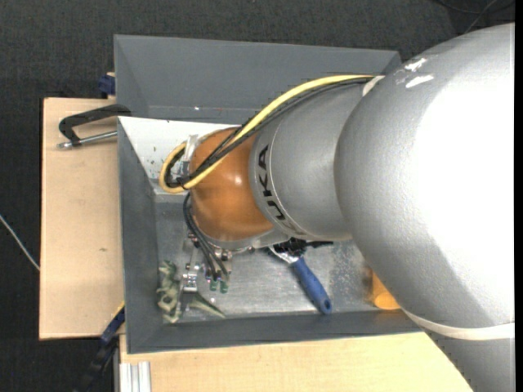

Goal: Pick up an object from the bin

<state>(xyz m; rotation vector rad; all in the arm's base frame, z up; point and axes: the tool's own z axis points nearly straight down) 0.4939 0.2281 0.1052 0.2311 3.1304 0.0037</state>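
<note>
My gripper [204, 266] hangs low in the front left part of the bin, just under the arm's orange cover. Right beside it on the left, a small green and tan camouflage-patterned thing [170, 294] lies against the bin's front left corner, perhaps touching the gripper. A tool with a blue handle [312, 284] lies on the bin floor to the gripper's right, its metal end tucked under the arm.
An orange thing [381, 294] pokes out from under the arm at the front right of the bin. The big grey arm and its orange cover hide the middle and right of the bin. The bin's left and front walls stand close to the gripper.
</note>
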